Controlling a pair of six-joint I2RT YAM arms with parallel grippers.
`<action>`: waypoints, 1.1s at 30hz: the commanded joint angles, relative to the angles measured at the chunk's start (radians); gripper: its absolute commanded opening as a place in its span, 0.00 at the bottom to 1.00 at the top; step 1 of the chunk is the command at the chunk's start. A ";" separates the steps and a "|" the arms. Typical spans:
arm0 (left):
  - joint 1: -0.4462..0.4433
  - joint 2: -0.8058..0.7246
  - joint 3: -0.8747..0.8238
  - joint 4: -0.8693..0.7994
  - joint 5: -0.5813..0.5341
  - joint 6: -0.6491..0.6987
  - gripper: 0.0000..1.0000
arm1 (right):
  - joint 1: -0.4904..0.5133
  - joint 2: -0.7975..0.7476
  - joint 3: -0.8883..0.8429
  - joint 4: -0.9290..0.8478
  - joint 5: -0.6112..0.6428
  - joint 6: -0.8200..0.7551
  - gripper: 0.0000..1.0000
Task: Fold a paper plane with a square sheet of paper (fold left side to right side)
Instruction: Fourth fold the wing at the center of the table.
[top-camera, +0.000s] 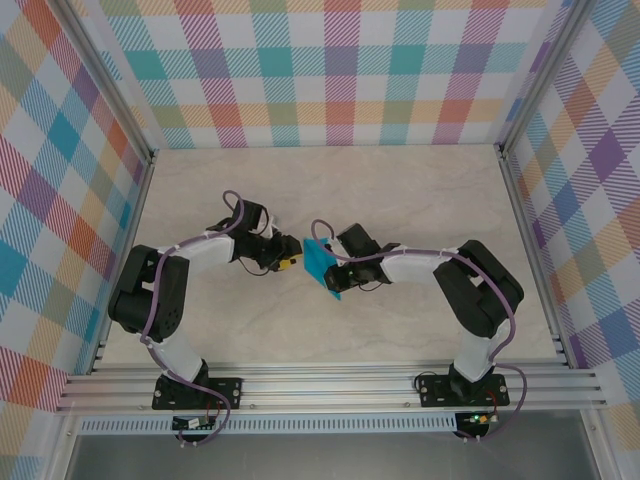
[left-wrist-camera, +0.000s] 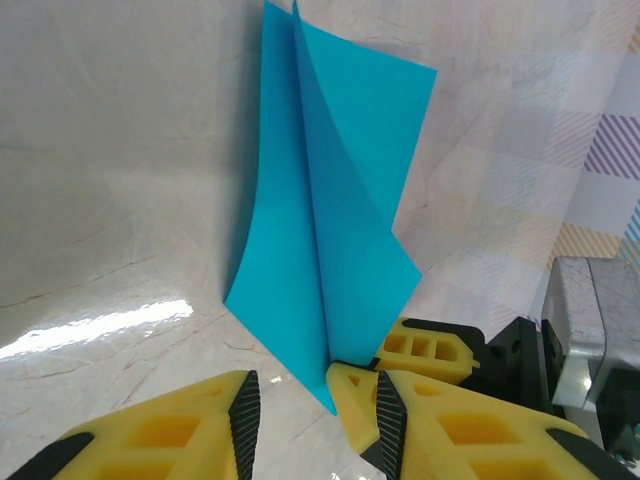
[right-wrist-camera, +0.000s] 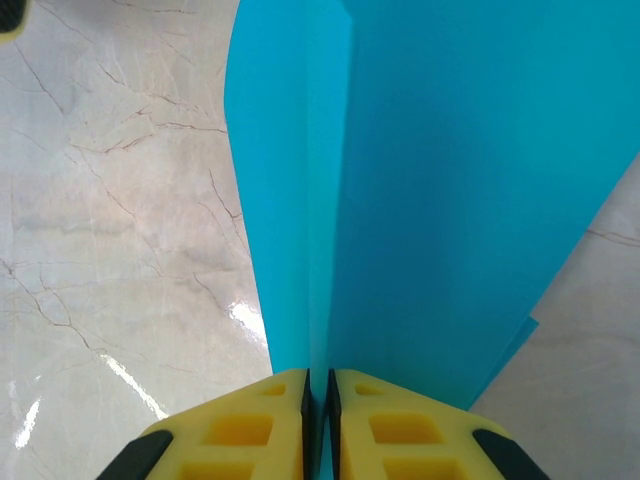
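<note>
- top external: cyan sheet (top-camera: 321, 264) sits mid-frame on the pale table (top-camera: 420, 190), between the two arms. it is folded and raised off the surface, not flat.
- same view: left gripper (top-camera: 289, 263) comes in from the left, yellow tip just beside the sheet's left edge. the right arm (top-camera: 400, 262) reaches in from the right, its wrist over the sheet's right side.
- right wrist: right gripper (right-wrist-camera: 317, 378) at bottom centre. the two yellow fingers are pressed almost together, only a sliver between them, and the sheet's edge is pinched in that sliver. clamped on the paper.
- from those fingers the sheet runs up through centre and right of frame. a long crease climbs from the pads to the top edge, with a narrow flap left of it and a broad panel right of it.
- left wrist: left gripper (left-wrist-camera: 315, 415) along the bottom edge, fingers parted partway, black pads facing each other across a clear gap.
- the sheet's lower pointed corner dips into that gap, just beside the right-hand finger (left-wrist-camera: 350, 392). cannot tell if it touches. the left-hand pad is apart from the paper, so nothing is gripped here.
- same view, lower right: a yellow finger of the right gripper sits at the sheet's lower right edge, just behind the left gripper's finger.
- sheet stands upright here, two layers spreading from the centre crease toward the top of frame.
</note>
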 joint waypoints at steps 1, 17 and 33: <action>-0.028 0.023 0.003 0.036 0.032 0.004 0.37 | -0.013 0.000 -0.026 0.035 -0.058 0.021 0.12; -0.104 0.155 0.116 0.046 0.041 -0.004 0.34 | -0.042 0.005 -0.045 0.068 -0.113 0.044 0.12; -0.120 0.251 0.156 0.059 0.034 -0.009 0.34 | -0.063 0.026 -0.036 0.084 -0.161 0.061 0.12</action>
